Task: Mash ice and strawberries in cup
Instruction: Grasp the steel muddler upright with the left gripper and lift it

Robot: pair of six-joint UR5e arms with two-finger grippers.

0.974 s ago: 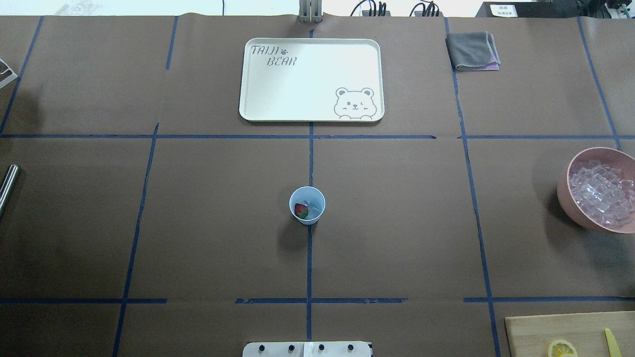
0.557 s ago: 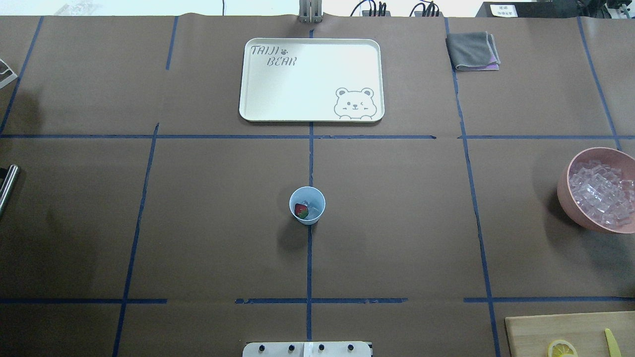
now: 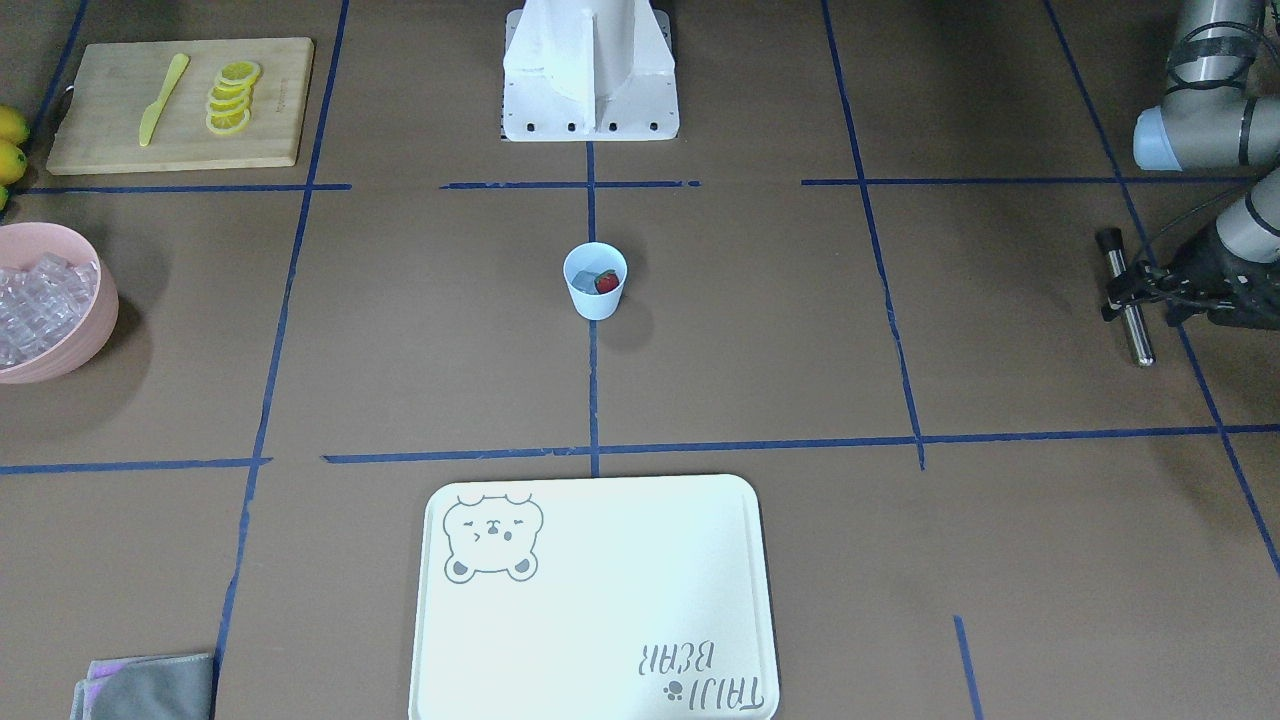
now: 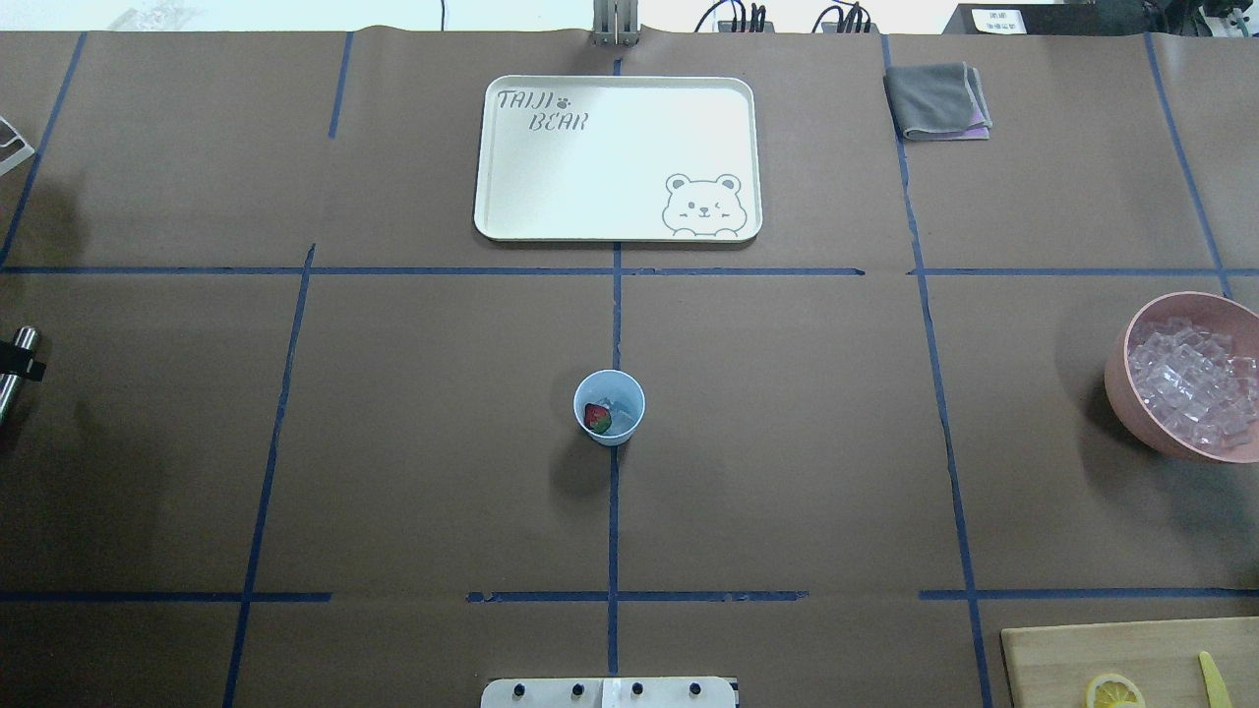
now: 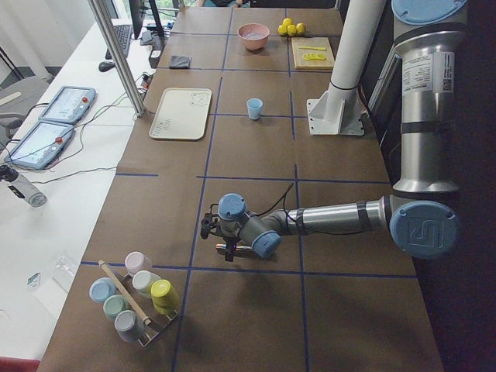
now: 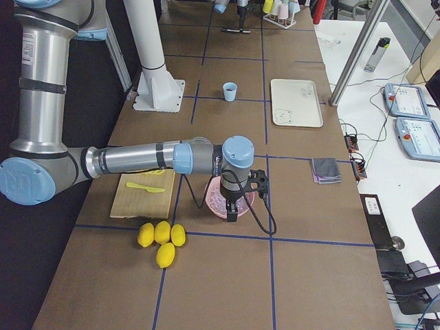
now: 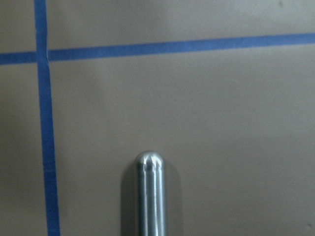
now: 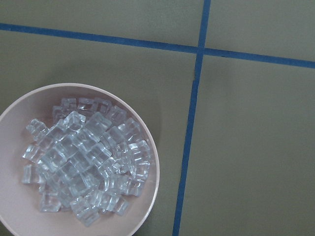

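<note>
The pale blue cup (image 4: 609, 407) stands upright at the table's middle, also in the front view (image 3: 595, 281). In it lie a red strawberry (image 4: 596, 418) and a clear ice cube (image 4: 621, 412). My left gripper (image 3: 1125, 300) is low at the table's far left, its jaws straddling a steel rod (image 3: 1128, 305) that lies flat; it looks open. The rod's rounded tip shows in the left wrist view (image 7: 150, 196). My right gripper (image 6: 232, 208) hangs over the pink bowl (image 4: 1116, 383) of ice cubes (image 8: 83, 167); I cannot tell whether it is open or shut.
A white bear tray (image 4: 610, 157) lies beyond the cup and a grey cloth (image 4: 937, 100) at the far right. A cutting board (image 3: 120, 140) holds lemon slices (image 3: 232, 98) and a yellow knife (image 3: 160, 100). A rack of cups (image 5: 136, 298) stands at the left end.
At the overhead view's left edge, a black finger of my left gripper has come into view across the steel rod. The cup and its contents have not moved.
</note>
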